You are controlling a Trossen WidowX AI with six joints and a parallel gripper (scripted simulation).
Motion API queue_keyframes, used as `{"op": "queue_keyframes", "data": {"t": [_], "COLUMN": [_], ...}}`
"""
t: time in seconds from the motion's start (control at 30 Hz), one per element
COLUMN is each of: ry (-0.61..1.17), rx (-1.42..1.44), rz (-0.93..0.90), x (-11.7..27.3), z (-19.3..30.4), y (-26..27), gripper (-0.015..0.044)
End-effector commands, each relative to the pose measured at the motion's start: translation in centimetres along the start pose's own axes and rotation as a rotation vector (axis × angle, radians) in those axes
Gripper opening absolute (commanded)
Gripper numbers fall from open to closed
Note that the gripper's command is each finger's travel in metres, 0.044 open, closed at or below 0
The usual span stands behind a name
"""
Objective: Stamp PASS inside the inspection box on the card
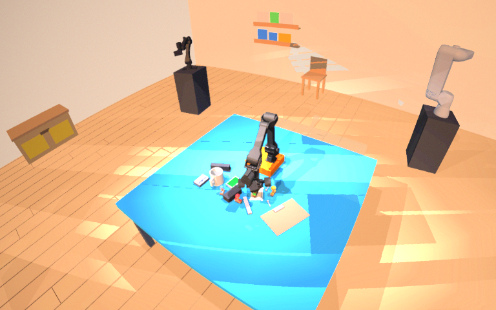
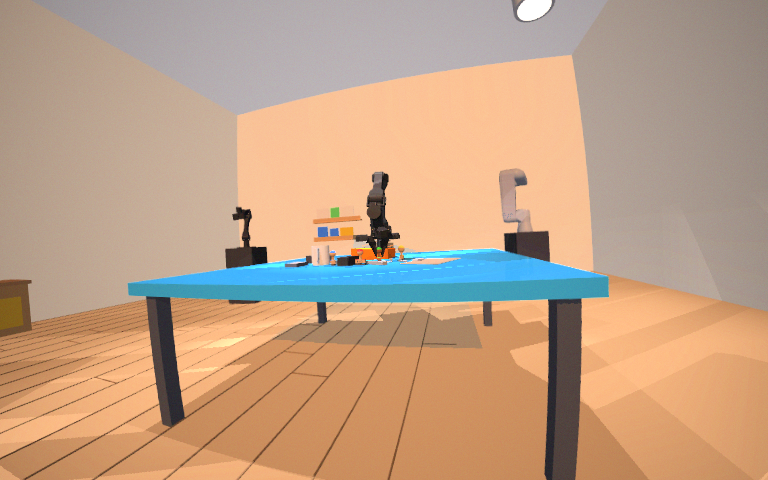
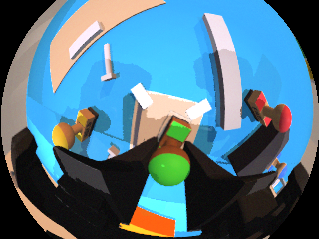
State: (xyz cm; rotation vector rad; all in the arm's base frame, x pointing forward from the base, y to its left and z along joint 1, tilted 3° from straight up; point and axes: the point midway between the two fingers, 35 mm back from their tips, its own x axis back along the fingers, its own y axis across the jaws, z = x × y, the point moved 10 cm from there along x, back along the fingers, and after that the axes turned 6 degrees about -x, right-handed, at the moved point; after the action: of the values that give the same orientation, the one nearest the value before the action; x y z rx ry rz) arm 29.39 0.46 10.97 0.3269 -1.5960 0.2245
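My gripper [image 1: 255,190] [image 2: 378,252] [image 3: 170,143] points down and is shut on the green-knobbed stamp [image 1: 254,194] [image 3: 169,168], which has a brown neck and a green-topped block. The stamp is over the near part of the cream card [image 1: 259,195] [image 3: 150,114], whose corners carry white strips. I cannot tell whether its base touches the card. The stamp, fingers and shadow cover much of the card, so the box and any print are not readable. The green ink pad [image 1: 233,181] lies left of the gripper in the top view, near the mug.
A yellow-knobbed stamp [image 1: 273,190] [image 3: 63,135] and a red-knobbed stamp [image 1: 237,197] [image 3: 284,118] flank the card. A black block [image 1: 230,194], white bar [image 1: 247,205] [image 3: 227,85], small bolt [image 3: 107,60] and tan clipboard [image 1: 287,219] lie around it. A white mug [image 1: 216,177] [image 2: 320,255] stands beyond the pad.
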Motion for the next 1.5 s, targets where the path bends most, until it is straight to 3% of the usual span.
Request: {"op": "queue_keyframes", "data": {"t": [0.0,1.47], "ry": [-0.001,-0.001], "rx": [-0.004,-0.004], "rz": [-0.004,-0.004], "x": [-0.19,0.71], "z": [-0.05,-0.07], "y": [0.02,0.03], "gripper": [0.0000,0.0000]}}
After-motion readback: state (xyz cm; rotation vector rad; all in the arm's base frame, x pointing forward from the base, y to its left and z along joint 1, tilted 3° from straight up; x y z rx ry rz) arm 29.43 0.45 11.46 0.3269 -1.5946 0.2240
